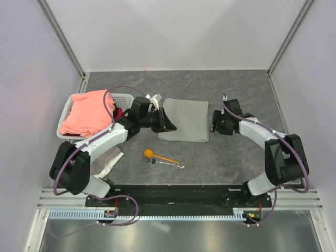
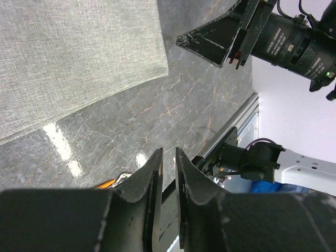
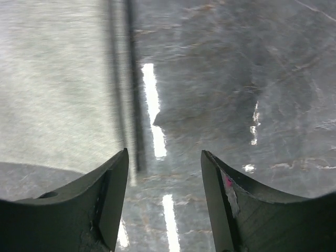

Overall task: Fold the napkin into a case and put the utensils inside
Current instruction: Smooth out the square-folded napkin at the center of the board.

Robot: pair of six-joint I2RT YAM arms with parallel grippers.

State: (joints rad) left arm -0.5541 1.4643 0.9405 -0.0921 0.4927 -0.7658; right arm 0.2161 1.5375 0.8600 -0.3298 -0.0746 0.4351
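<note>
The napkin (image 1: 184, 119) lay flat mid-surface, with the spoon (image 1: 157, 156) and fork (image 1: 170, 164) just in front of it. The right tool (image 3: 164, 157) hung wide open at its right edge. The left tool (image 2: 169, 157), jaws a slit apart and empty, sat at its left edge. Pinching matching corners cleanly would likely keep the fold straight.

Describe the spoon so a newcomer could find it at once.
On the dark grey table, find the light grey napkin near its middle. Just toward the near edge lies the spoon: bright orange, round-bowled, unlike the silvery fork beside it.
</note>
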